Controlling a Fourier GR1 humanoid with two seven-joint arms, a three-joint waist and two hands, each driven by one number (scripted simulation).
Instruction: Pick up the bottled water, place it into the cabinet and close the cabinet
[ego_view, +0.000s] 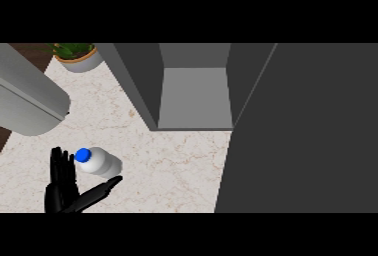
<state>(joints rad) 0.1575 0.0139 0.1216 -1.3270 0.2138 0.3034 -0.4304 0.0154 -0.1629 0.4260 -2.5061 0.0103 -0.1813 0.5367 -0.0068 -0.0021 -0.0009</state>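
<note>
While bottled water (98, 162) stands on counter (170, 165), left robot hand (63, 192) open beside it; cabinet (193, 100) door open.

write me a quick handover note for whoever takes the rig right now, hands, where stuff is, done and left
Left hand: open, fingers straight, beside the bottled water, thumb reaching across its near side; not gripping yet.
Right hand: not in view.
Bottled water stands on the counter, blue cap up, left of the cabinet.
Cabinet: open, its door swung out at the right, inside bare.
Done: nothing yet.
Left: grasp the bottle, place it in the cabinet, close the door.
</note>
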